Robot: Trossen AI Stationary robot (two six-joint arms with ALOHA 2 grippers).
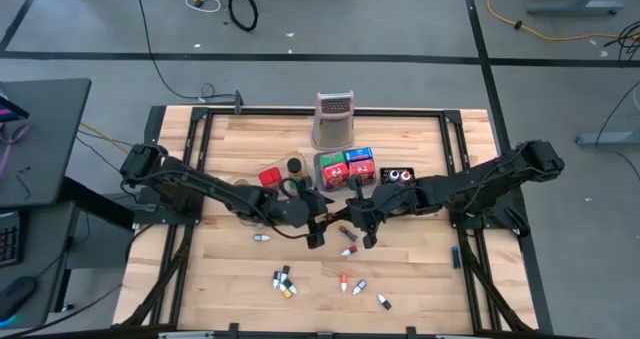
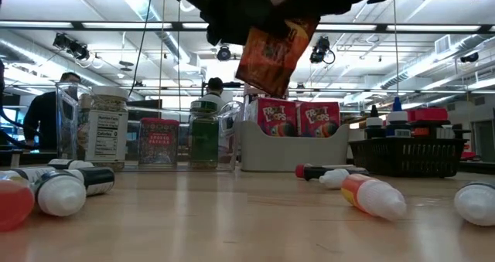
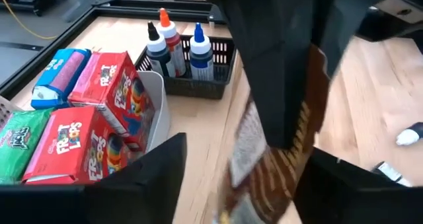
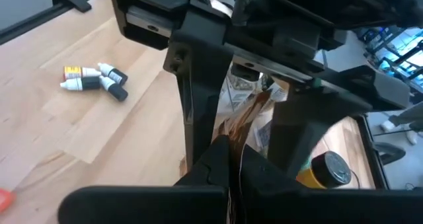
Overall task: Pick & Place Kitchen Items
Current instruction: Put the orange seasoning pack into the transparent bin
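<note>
Brown packet [image 2: 272, 55] hangs above the table's centre, pinched in the right gripper [image 1: 362, 229], whose fingers are pressed together on it. At nine o'clock of it, the left gripper [image 1: 318, 229] straddles the packet, fingers spread.

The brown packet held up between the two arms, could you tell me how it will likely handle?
The brown packet hangs tilted and creased, so probably floppy and light. The right gripper pinches it edge-on, so it may well twist.
</note>
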